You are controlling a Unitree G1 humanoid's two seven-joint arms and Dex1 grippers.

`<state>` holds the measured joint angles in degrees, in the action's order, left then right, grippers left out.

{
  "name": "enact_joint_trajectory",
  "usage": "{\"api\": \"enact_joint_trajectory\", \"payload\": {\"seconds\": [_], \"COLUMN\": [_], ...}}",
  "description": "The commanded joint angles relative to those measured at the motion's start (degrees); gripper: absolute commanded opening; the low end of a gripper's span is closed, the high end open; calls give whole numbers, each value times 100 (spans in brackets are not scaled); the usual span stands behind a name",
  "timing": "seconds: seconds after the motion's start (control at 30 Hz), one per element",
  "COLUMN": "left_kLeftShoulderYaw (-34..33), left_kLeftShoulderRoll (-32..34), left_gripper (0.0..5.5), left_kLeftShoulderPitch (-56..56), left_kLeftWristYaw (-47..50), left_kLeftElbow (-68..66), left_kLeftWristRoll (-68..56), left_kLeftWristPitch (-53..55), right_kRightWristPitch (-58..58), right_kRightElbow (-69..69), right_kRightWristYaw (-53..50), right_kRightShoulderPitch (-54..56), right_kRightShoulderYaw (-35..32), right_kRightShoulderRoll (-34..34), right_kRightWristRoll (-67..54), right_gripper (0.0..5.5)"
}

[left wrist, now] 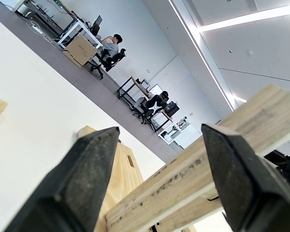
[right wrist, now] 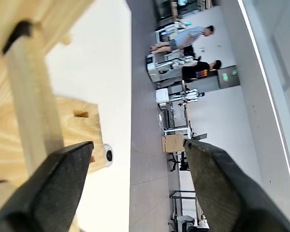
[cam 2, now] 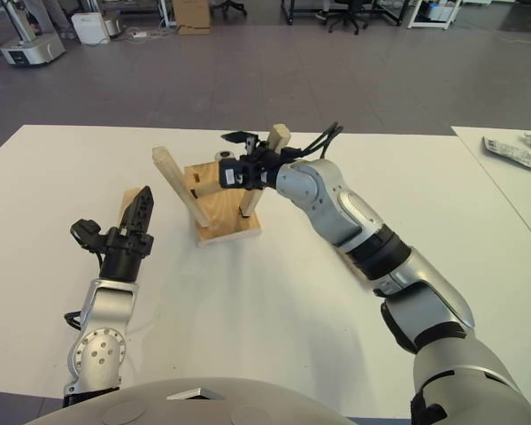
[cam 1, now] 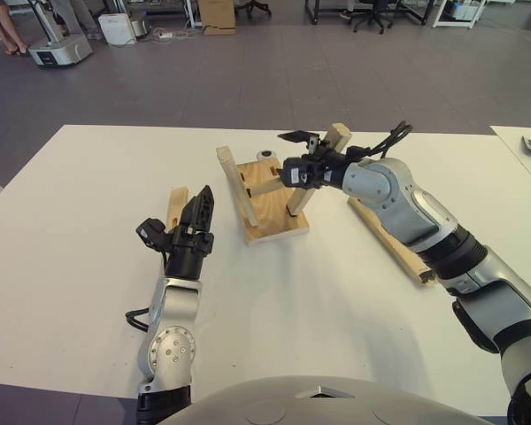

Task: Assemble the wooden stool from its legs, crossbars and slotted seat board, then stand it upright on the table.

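Okay, partway: seat board [cam 1: 273,220] lying on table, legs [cam 1: 233,184] in. I see right gripper [cam 1: 297,156] spread wide, empty; left gripper [cam 1: 203,198] spread astride loose leg [cam 1: 177,205]; plank [cam 1: 394,244] unfitted.

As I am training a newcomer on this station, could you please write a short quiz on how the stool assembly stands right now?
1. True or false: the partly built pale wooden stool stands on its legs on the white table.
2. Which is closer to the stool? A) the black left end effector B) the black right end effector C) both equally
3. Fill in: the long loose wooden plank lies beneath the robot's ___ arm.
Key: 1 false, its seat board rests on the table with legs pointing up; 2 B; 3 right.
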<state>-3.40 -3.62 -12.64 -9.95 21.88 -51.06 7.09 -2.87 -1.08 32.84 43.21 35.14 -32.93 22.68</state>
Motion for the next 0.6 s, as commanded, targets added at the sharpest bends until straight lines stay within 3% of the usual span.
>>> {"api": "enact_joint_trajectory", "payload": {"seconds": [0.03,0.13,0.2,0.3,0.4,0.53,0.6], "left_kLeftShoulderYaw": [-29,-51,-45,-71,-366,-690,-452], "left_kLeftShoulderRoll": [-73,-82,-73,-54,71,392,375], "left_gripper": [312,312,312,312,312,312,312], "left_kLeftShoulderPitch": [78,83,76,133,402,927,1121], "left_kLeftWristYaw": [23,10,-31,-116,-68,640,1004], "left_kLeftElbow": [-35,-46,-53,-4,-6,-303,-264], "left_kLeftWristRoll": [90,89,91,-11,-161,488,840], "left_kLeftWristPitch": [56,54,51,68,48,263,537], "right_kRightWristPitch": [283,353,95,-1146,-1890,-2015,-1985], "right_kRightElbow": [-295,-320,-163,185,206,-527,-645], "right_kRightWristYaw": [409,291,138,-100,-523,-873,-940], "right_kRightShoulderPitch": [-21,-86,-46,469,1216,1010,505], "right_kRightShoulderYaw": [110,-139,-666,-2264,-3523,-3655,-3522], "right_kRightShoulderRoll": [-138,54,364,1254,1498,878,655], "right_kRightWristRoll": [399,395,-58,-1718,-2741,-2239,-1937], "right_gripper": [348,348,348,348,348,348,348]}}
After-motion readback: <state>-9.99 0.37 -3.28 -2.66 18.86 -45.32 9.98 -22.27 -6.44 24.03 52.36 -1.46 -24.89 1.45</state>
